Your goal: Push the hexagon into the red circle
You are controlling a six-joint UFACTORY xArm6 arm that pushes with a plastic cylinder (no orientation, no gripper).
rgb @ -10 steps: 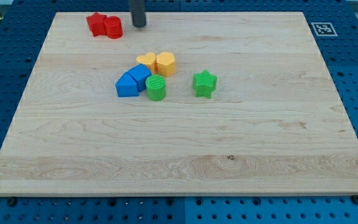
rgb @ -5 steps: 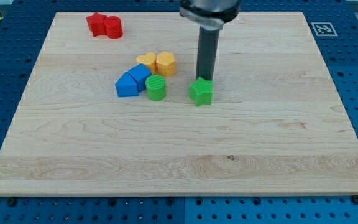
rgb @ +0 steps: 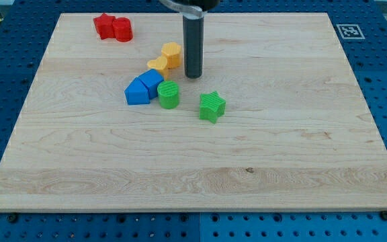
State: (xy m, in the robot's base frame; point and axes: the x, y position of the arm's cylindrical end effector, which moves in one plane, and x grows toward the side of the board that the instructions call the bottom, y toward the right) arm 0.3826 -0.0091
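Note:
The yellow hexagon block [rgb: 172, 54] lies on the wooden board [rgb: 281, 134], up and to the right of a yellow heart block [rgb: 157, 64] that it touches. The red circle block [rgb: 123, 29] sits near the view's top left, touching a red star block [rgb: 103, 25]. My tip [rgb: 193, 75] stands just right of the hexagon and slightly below it, with a small gap between them.
Two blue blocks [rgb: 143, 88] sit below the yellow heart. A green round block [rgb: 168, 95] touches them on the right. A green star block [rgb: 212, 106] lies lower right of my tip. A marker tag [rgb: 347, 30] is at the board's top right corner.
My tip came down from the view's top to the green star, nudging it down-left, then moved left. The yellow hexagon has shifted up and to the left.

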